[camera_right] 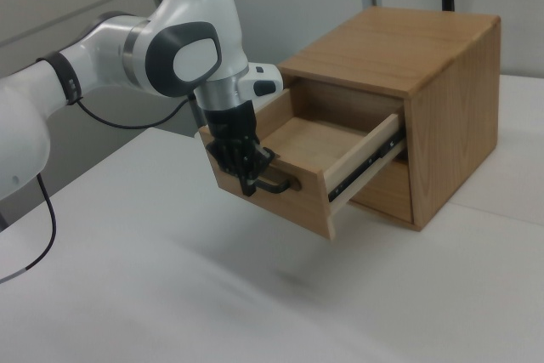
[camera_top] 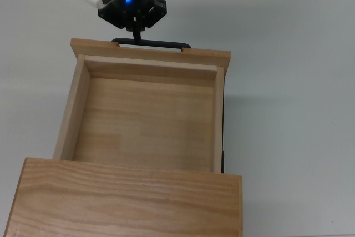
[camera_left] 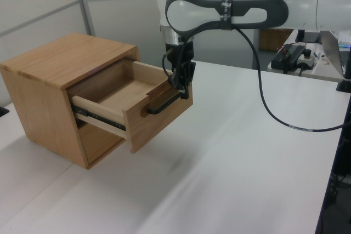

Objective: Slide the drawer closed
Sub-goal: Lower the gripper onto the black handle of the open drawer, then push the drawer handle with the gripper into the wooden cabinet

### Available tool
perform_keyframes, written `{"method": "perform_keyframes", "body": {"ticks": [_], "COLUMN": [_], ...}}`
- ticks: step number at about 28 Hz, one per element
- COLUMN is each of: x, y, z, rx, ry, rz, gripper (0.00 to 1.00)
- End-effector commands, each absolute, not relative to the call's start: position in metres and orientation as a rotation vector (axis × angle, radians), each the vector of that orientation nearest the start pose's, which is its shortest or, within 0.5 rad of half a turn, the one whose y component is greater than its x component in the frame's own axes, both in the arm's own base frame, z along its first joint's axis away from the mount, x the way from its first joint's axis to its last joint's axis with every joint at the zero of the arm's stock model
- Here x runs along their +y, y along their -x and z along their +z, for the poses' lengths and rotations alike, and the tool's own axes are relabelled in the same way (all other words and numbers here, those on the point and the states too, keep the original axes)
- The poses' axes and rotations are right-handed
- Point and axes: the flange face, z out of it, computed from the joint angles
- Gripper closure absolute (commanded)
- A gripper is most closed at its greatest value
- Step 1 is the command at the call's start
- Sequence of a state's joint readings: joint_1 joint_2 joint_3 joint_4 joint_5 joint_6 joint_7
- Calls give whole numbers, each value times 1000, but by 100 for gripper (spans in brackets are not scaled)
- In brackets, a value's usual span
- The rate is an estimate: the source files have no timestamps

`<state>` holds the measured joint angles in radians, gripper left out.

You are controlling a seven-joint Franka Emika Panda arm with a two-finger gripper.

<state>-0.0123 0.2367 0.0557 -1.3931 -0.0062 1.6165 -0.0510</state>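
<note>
Overhead, the light wooden drawer (camera_top: 141, 115) with its thin black bar handle (camera_top: 151, 43) stood pulled well out of the grained wooden cabinet (camera_top: 125, 199) on the white desk (camera_top: 288, 81), its inside bare. The black gripper (camera_top: 135, 38) sat at the handle; its fingers were closed. Only the side views showed the metal slide rail (camera_right: 367, 161) and the cabinet's lower front (camera_left: 98, 141); the top view cut the arm off.

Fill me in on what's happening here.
A single robot arm has its gripper right at the black bar handle of a wooden drawer. The drawer is pulled far out of its cabinet and looks empty. The arm seems set to push it shut, but the drawer is not yet closed.
</note>
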Motion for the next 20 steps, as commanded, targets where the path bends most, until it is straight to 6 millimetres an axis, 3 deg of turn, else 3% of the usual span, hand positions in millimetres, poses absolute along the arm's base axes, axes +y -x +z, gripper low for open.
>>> {"method": "perform_keyframes", "body": {"ticks": [1, 9, 20], "x": [26, 28, 40], "y": [-640, -658, -706], "z": [569, 558, 532], "rx": [-136, -136, -169], "ry": [3135, 3123, 3082], "rz": [-66, -183, -583], "gripper": [100, 100, 100]}}
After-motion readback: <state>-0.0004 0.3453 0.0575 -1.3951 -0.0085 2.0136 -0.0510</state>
